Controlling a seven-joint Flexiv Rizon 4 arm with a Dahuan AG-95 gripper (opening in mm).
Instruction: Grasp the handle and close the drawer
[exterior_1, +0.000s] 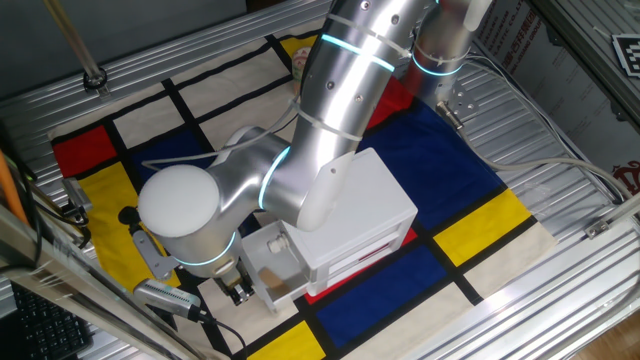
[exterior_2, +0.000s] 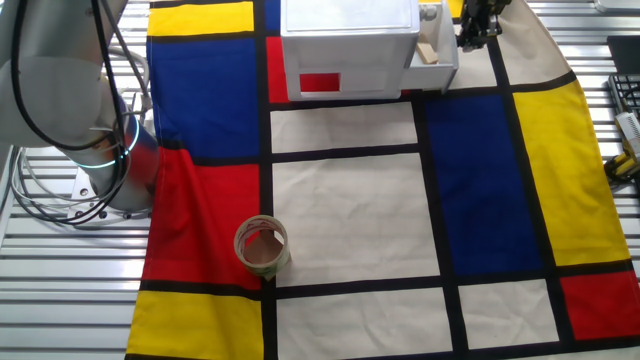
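Drawer (exterior_2: 432, 60) is still sticking out of the cabinet (exterior_2: 349, 48), so nothing's closed yet, and the gripper (exterior_2: 478, 30) sits right at its front by the handle, jaws' spread I can't tell.

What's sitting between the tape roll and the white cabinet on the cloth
Nothing. In the other fixed view, only bare cloth runs from the tape roll up to the white cabinet.

White drawer (exterior_2: 433, 55) pulled partway out of its cabinet (handle not discernible), front panel upright
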